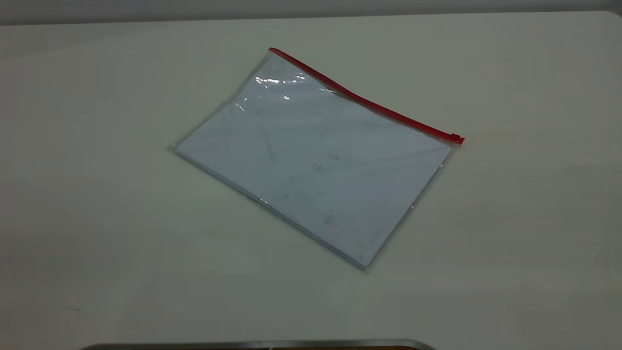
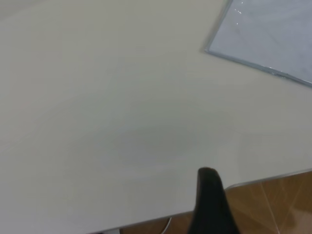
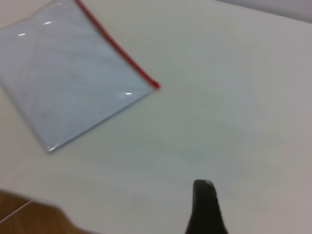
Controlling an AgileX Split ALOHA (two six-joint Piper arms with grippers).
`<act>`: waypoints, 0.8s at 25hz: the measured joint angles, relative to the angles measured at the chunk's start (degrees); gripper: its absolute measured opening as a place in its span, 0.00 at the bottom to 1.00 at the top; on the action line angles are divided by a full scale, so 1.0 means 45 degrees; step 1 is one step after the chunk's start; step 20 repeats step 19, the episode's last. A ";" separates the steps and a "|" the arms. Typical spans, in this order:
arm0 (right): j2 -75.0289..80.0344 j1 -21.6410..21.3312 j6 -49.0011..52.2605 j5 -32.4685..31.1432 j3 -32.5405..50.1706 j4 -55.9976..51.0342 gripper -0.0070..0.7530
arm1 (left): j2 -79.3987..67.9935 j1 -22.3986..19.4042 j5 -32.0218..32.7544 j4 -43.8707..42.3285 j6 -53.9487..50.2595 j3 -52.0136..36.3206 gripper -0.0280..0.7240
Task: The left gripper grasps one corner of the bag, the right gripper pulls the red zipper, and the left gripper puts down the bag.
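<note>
The bag [image 1: 316, 160] is a clear flat pouch with white paper inside, lying flat and turned at an angle on the pale table [image 1: 97, 194]. The red zipper [image 1: 364, 102] runs along its far long edge, with the small red slider [image 1: 456, 138] at the right corner of the bag [image 1: 449, 146]. Neither arm appears in the exterior view. The left gripper [image 2: 209, 204] shows only as one black wedge over the table's edge, well away from the bag [image 2: 273, 34]. The right gripper [image 3: 204, 207] is likewise a single black wedge, apart from the bag [image 3: 73, 83] and the red zipper [image 3: 117, 48].
A metal strip [image 1: 252, 344] lies along the table's near edge. Brown wooden floor [image 2: 273, 204] shows beyond the table's edge in the left wrist view, and the same floor [image 3: 24, 214] shows in the right wrist view. Bare table surface surrounds the bag on all sides.
</note>
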State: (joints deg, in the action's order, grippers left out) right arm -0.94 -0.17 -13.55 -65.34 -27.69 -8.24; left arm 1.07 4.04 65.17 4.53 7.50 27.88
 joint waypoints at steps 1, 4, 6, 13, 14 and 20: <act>0.0000 0.0000 0.0253 0.0000 0.0000 0.0243 0.77 | 0.0000 0.0000 0.0000 0.0000 0.0000 0.0000 0.81; 0.0000 0.0000 0.1055 0.0038 0.0000 0.0905 0.77 | 0.0000 0.0000 0.0000 0.0000 0.0000 0.0000 0.81; 0.0000 0.0000 0.1302 0.0038 0.0000 0.1125 0.77 | 0.0000 0.0000 0.0000 0.0000 0.0000 0.0000 0.81; 0.0000 0.0000 0.1421 0.0068 0.0000 0.1129 0.77 | 0.0000 0.0000 0.0000 0.0000 0.0000 0.0000 0.81; 0.0000 0.0000 0.1421 0.0068 0.0000 0.1129 0.77 | 0.0000 0.0000 0.0000 0.0000 0.0000 0.0000 0.81; 0.0000 0.0000 0.1421 0.0068 0.0000 0.1129 0.77 | 0.0000 0.0000 0.0000 0.0000 0.0000 0.0000 0.81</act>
